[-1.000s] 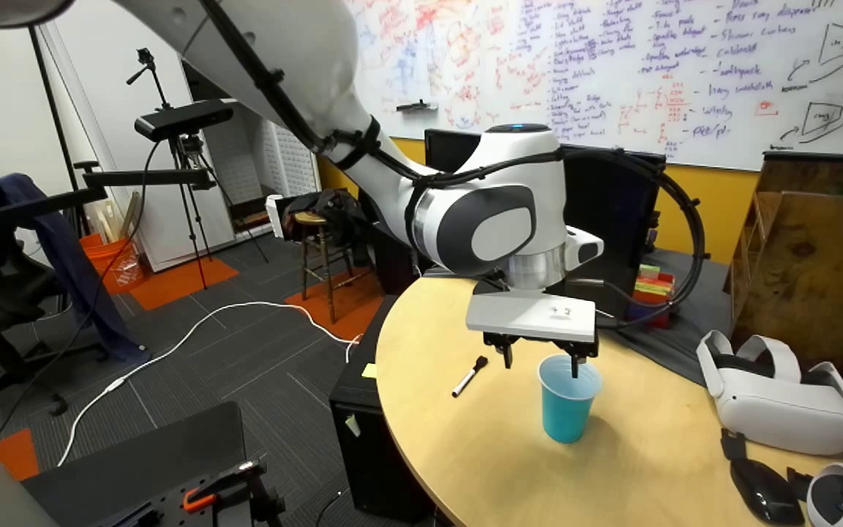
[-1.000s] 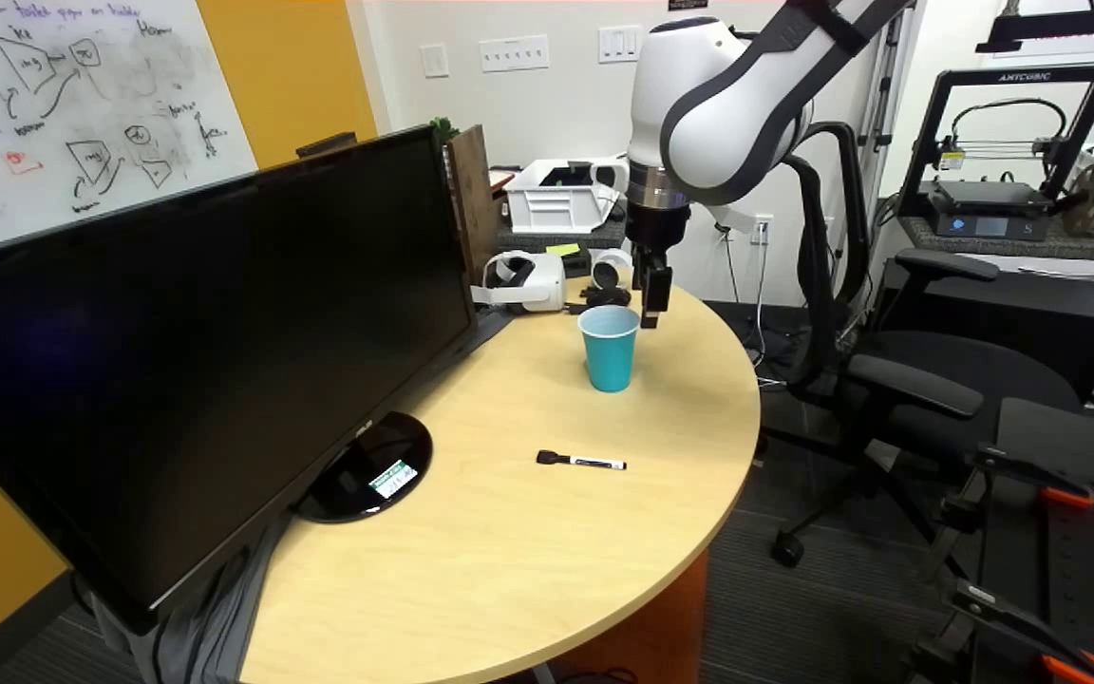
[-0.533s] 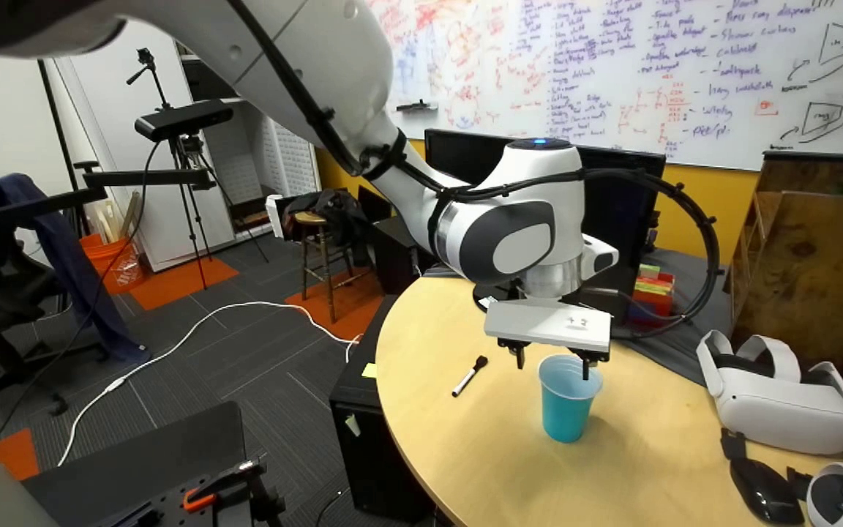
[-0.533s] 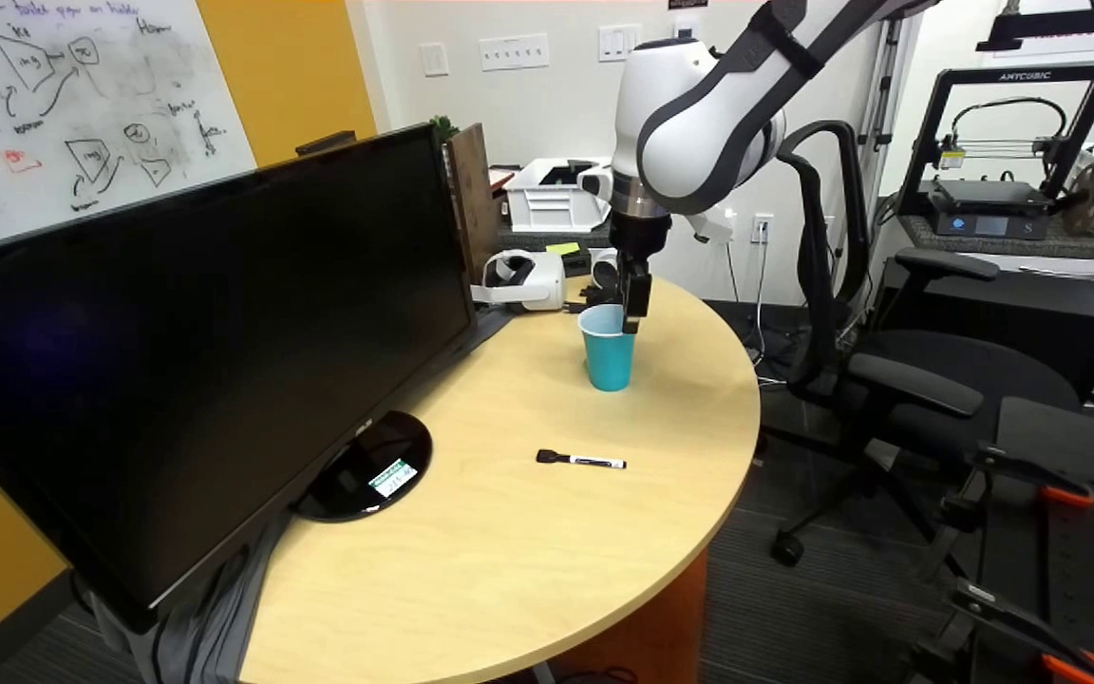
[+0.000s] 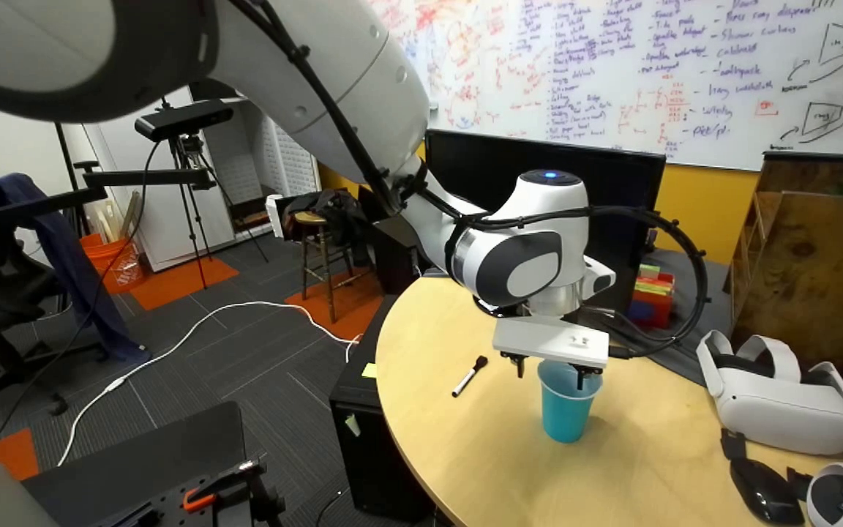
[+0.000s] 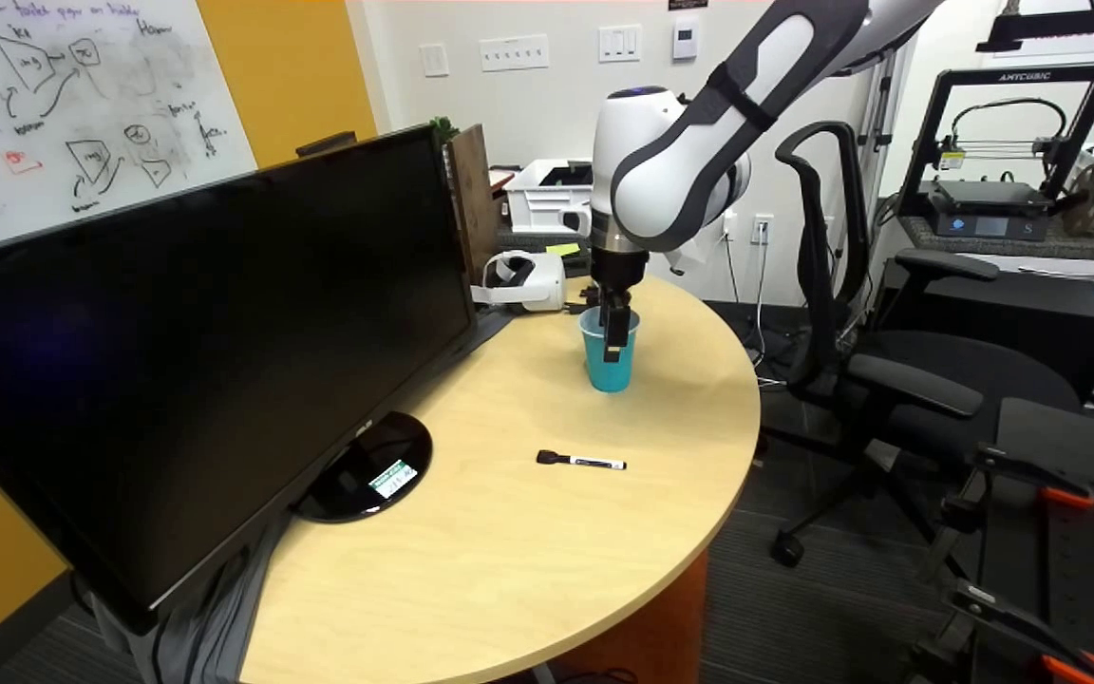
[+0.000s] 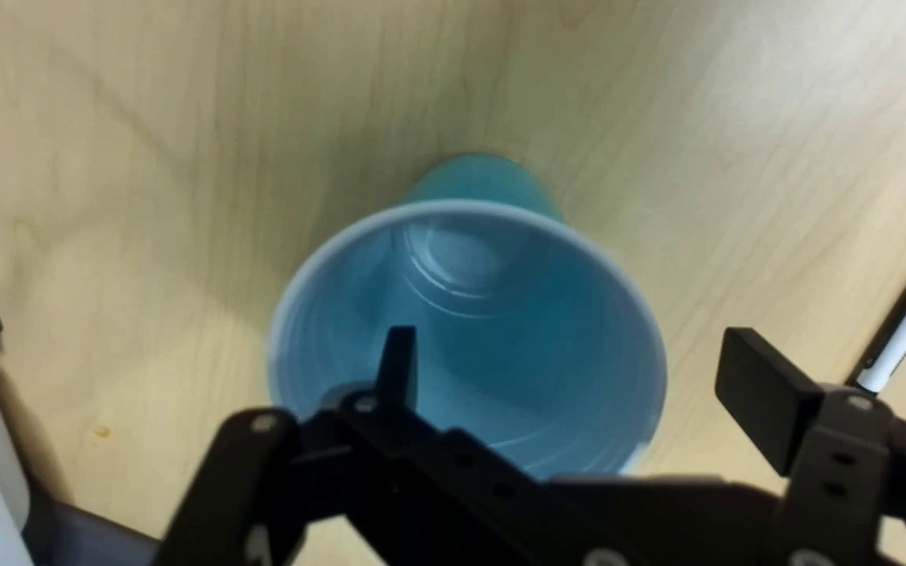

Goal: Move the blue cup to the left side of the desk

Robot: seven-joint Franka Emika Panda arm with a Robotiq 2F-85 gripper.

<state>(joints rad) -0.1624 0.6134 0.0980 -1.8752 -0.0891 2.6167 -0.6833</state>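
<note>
The gripper (image 5: 550, 380) hangs at the mouth of the cup (image 5: 566, 413), its fingers (image 7: 764, 393) spread wide. In the wrist view, one finger shows within the ring of the blue rim and the other outside it; whether either touches the cup cannot be told. The cup stands upright on the desk (image 6: 471, 570), between a marker (image 6: 594, 462) lying near it and a headset (image 5: 780, 399), all three in both exterior views. A monitor (image 6: 205, 361) rises alongside, its round base on the desk, with a whiteboard (image 5: 612, 73) of handwritten notes behind. A chair (image 6: 974, 370) stands near the desk, and farther off a stool (image 5: 310, 218) stands on an orange floor patch (image 5: 297, 300).
</note>
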